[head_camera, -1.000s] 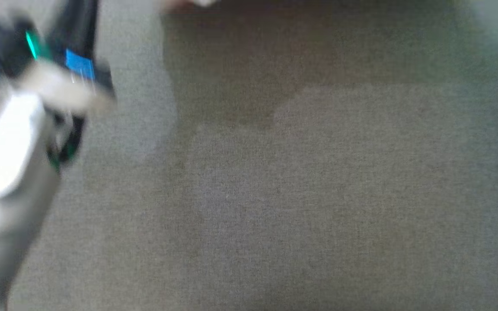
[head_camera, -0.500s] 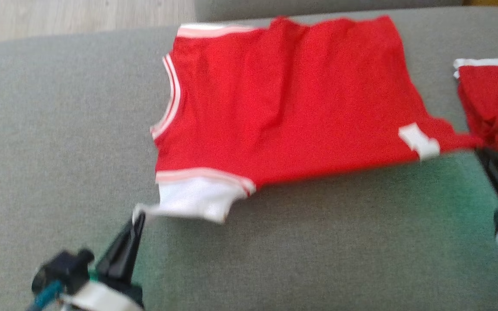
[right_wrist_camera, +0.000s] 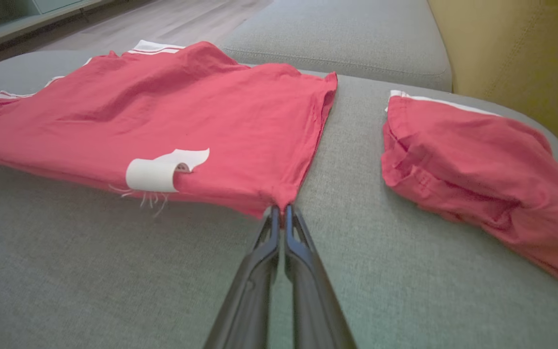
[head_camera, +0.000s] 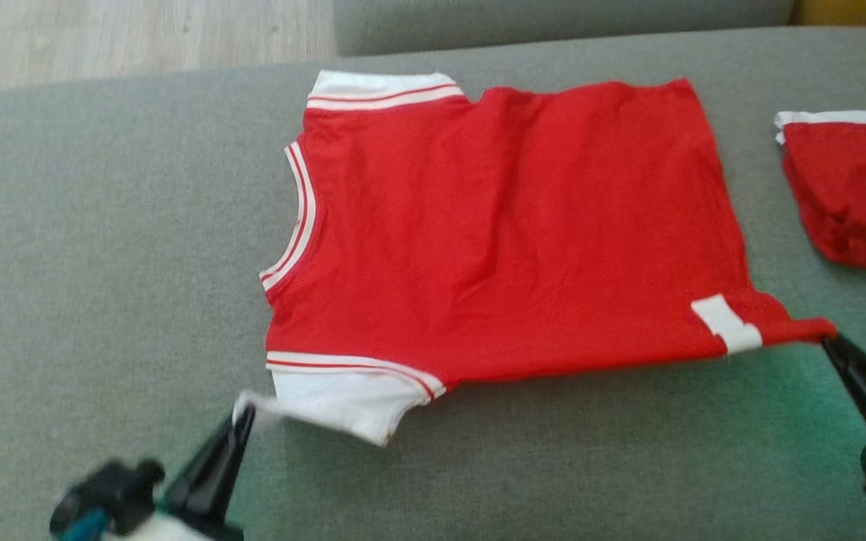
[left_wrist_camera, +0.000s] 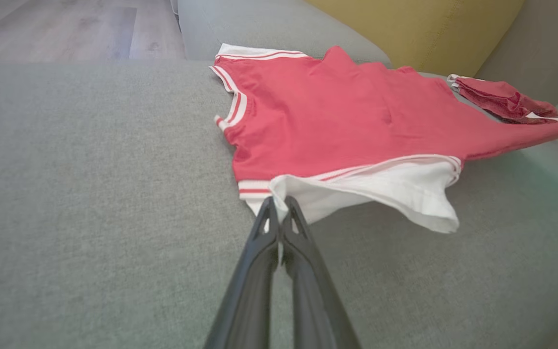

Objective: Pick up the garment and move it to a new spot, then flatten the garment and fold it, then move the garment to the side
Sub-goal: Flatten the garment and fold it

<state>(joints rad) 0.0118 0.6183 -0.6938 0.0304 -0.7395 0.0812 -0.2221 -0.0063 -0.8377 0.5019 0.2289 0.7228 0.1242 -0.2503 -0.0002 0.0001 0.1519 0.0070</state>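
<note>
at the far left of the head view you see the grey sofa cushion (head_camera: 102,225), and behind it a strip of wooden floor (head_camera: 140,34). low on the left, your left gripper (head_camera: 243,417) has its two dark fingers pressed together on the edge of the near white sleeve (head_camera: 343,402). the pinched corner is pulled out to a small point and seems a little lifted from the cushion. this sleeve belongs to the garment (head_camera: 508,225), a red shirt with white sleeves and striped trim. it lies spread across the middle of the cushion, with its collar (head_camera: 299,218) towards the left and its hem towards the right. the cloth is mostly flat, with some soft wrinkles in the middle. near the lower right corner of the garment there is a white label (head_camera: 726,324), which looks partly curled up in the right wrist view. just beside it, your right gripper (head_camera: 828,342) has its jaws closed tight on the red hem corner, and this corner is stretched out to a tip towards the fingers. further right, apart from the garment, a second red garment (head_camera: 854,195) lies folded on the same cushion. behind it, in the right wrist view, stands a yellow cushion (right_wrist_camera: 511,53).
</note>
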